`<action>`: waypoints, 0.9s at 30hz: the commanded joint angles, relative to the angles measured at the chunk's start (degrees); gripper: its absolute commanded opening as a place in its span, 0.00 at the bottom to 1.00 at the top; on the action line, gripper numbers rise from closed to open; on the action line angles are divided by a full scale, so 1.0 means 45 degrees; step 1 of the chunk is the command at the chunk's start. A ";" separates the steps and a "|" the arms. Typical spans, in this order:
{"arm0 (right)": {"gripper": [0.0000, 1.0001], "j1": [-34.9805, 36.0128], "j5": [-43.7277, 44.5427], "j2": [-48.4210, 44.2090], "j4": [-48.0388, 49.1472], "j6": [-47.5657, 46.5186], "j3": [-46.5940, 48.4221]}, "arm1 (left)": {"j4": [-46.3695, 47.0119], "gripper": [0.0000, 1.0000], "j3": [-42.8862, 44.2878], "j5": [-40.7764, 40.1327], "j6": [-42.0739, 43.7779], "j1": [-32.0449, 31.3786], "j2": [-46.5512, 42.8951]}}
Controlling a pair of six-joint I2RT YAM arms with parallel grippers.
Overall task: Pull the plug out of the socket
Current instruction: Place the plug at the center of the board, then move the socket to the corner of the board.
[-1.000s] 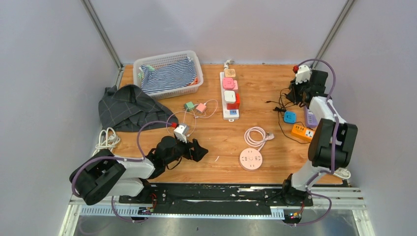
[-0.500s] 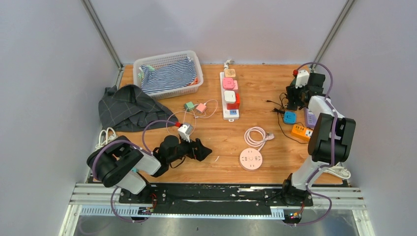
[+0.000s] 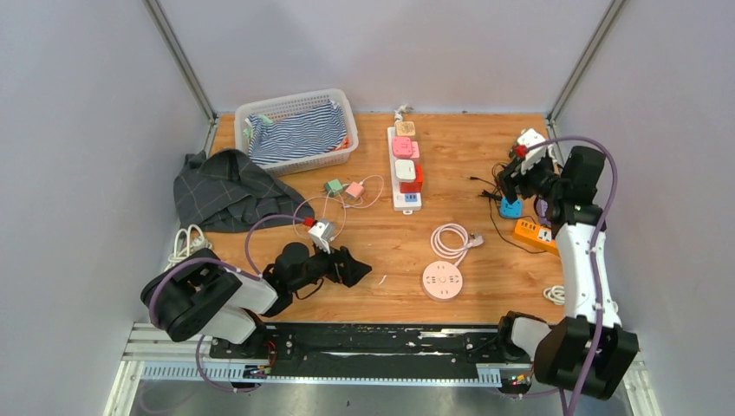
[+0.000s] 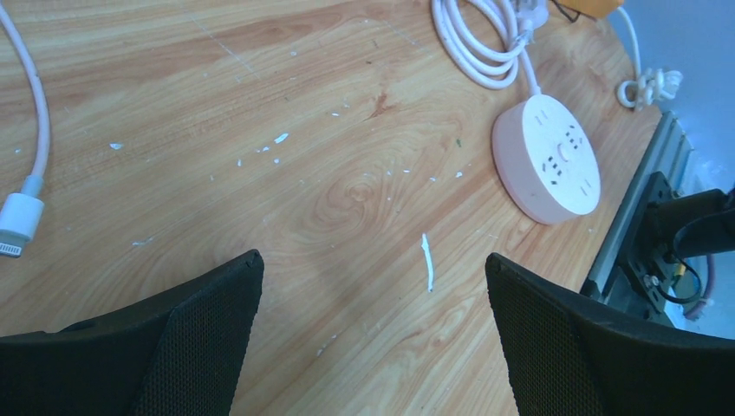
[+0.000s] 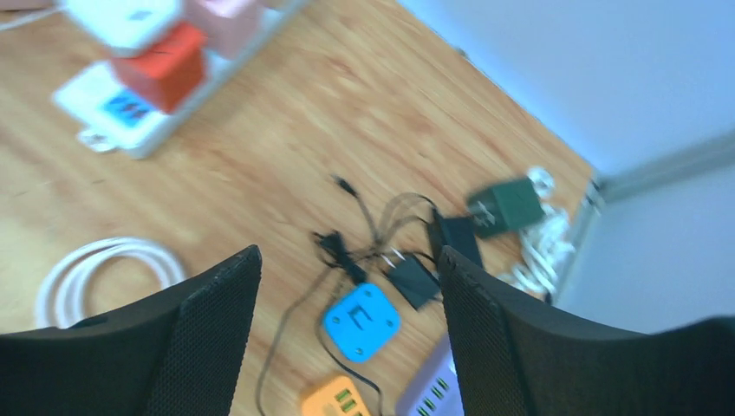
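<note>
A white power strip [image 3: 404,201] lies in the middle of the wooden table with tan, pink, white [image 3: 405,168] and red [image 3: 416,178] plugs seated in it. In the right wrist view the strip [image 5: 95,108] and its red plug [image 5: 162,74] show at top left. My right gripper [image 3: 513,178] hangs open and empty at the right side, over a tangle of loose adapters: a blue one [image 5: 361,322], a black plug [image 5: 414,280] and a green plug [image 5: 507,205]. My left gripper [image 3: 354,264] stands wide open over bare wood [image 4: 373,295], holding nothing.
A pink round socket [image 3: 442,281] with a coiled white cable [image 3: 451,238] lies front centre. Orange [image 3: 533,232] and purple strips sit by the right edge. A white basket [image 3: 299,130] of striped cloth, a grey cloth [image 3: 227,191] and small chargers [image 3: 344,187] are on the left.
My right gripper has opened and its arm has drawn back from the far right corner toward the blue adapter. The left arm has shifted only slightly.
</note>
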 commanded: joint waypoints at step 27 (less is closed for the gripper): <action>0.79 -0.0085 -0.5406 0.0444 -0.5285 -0.2321 -0.0449 | -0.9713 1.00 0.7713 -0.5308 0.2724 -0.5519 0.0697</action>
